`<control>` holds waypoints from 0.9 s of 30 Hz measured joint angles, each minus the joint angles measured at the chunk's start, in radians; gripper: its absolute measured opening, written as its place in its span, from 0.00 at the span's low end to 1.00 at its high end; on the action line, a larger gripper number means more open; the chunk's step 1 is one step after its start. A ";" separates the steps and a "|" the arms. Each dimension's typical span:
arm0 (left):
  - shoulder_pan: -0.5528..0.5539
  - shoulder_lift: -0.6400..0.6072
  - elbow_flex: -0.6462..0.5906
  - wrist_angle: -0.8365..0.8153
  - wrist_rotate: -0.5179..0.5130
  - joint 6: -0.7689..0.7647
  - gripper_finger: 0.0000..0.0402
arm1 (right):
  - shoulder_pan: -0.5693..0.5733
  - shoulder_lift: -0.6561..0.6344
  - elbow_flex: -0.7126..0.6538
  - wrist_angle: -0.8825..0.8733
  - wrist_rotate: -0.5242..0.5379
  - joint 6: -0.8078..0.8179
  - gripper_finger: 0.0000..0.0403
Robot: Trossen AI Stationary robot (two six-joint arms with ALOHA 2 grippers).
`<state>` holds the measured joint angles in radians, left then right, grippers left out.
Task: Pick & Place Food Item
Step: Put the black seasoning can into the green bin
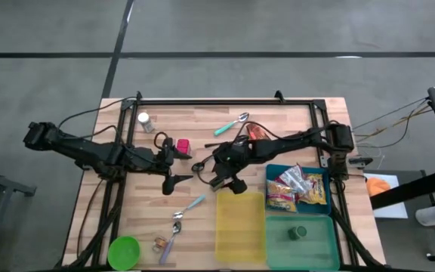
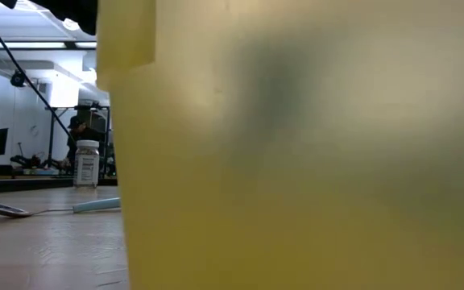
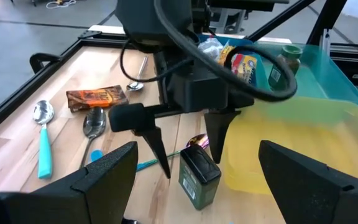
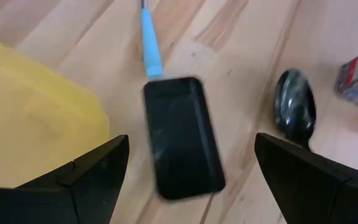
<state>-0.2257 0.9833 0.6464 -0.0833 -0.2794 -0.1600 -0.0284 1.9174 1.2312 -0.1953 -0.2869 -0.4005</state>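
We take the yellow tray (image 1: 239,225) as our landmark on the bench (image 1: 202,121). The right claw (image 1: 228,177) hangs just off the tray's far-left corner with its fingers apart and nothing between them. The left claw (image 1: 170,165) waits further out on that same side, fingers also wide apart and empty, pointing toward the right one.

The thing the right claw is over looks to be a small dark tin (image 3: 199,176) with a black lid, standing upright on the bench just beside the tray's corner. We judge it stiff, light and fairly smooth, so the fingers can press firmly without crushing it, though the slick walls may slip. Its long flat sides look like the best place to take hold, below the lid, with the fingers coming down from above.

The views differ a good deal. The high view gives us the whole layout: the blue tray (image 1: 319,172) with snack packets (image 1: 297,189) past the yellow one, and the green tray (image 1: 319,240) beside it, but the right arm hides the tin there. The left wrist view shows the tin's side and how it stands below the right claw. The right wrist view looks straight down on the black lid (image 4: 183,135), with a blue-handled spoon (image 4: 149,42) lying just beyond the tin. The low view is nearly filled by the yellow tray's wall (image 2: 296,161), and shows a blue-handled spoon at the left and a white bottle (image 2: 87,163) far off.
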 joint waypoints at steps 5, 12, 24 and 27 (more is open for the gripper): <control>0.000 0.000 0.000 -0.001 0.000 0.000 0.84 | 0.000 0.023 0.001 0.005 0.003 0.000 0.86; 0.000 0.000 0.000 -0.006 0.000 0.001 0.84 | 0.000 0.040 0.005 0.005 0.003 -0.003 0.79; 0.000 0.000 0.000 -0.007 0.000 0.003 0.84 | -0.002 0.037 0.005 0.008 0.028 -0.003 0.48; 0.000 0.000 0.000 -0.007 0.000 0.003 0.84 | -0.002 0.036 0.005 0.008 0.028 -0.004 0.39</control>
<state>-0.2260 0.9836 0.6464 -0.0902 -0.2794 -0.1568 -0.0303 1.9537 1.2362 -0.1870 -0.2590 -0.4040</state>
